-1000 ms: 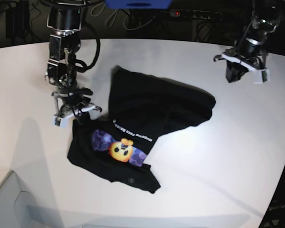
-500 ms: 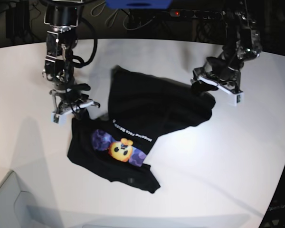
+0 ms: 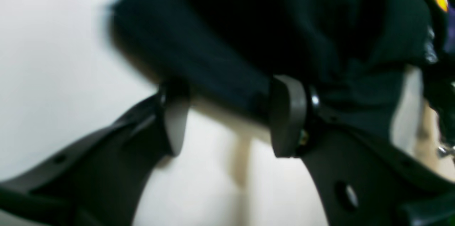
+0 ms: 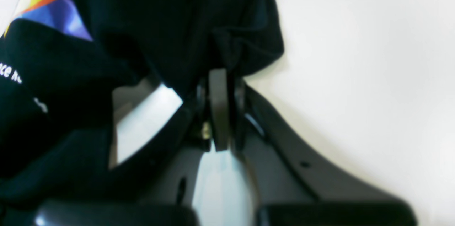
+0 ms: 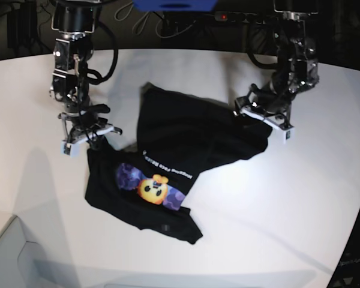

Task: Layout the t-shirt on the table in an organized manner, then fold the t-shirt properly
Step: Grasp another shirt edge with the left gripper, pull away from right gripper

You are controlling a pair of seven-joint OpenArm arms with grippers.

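your t-shirt lies crumpled on the white surface, partly folded over itself, with the colourful print facing up near the front edge. your right fingers are pressed together, clamped on a bunched corner of the black cloth at the shirt's side nearest that arm. your left fingers stand apart at the opposite corner, a fold of the fabric lying between them; the wrist view there is blurred.
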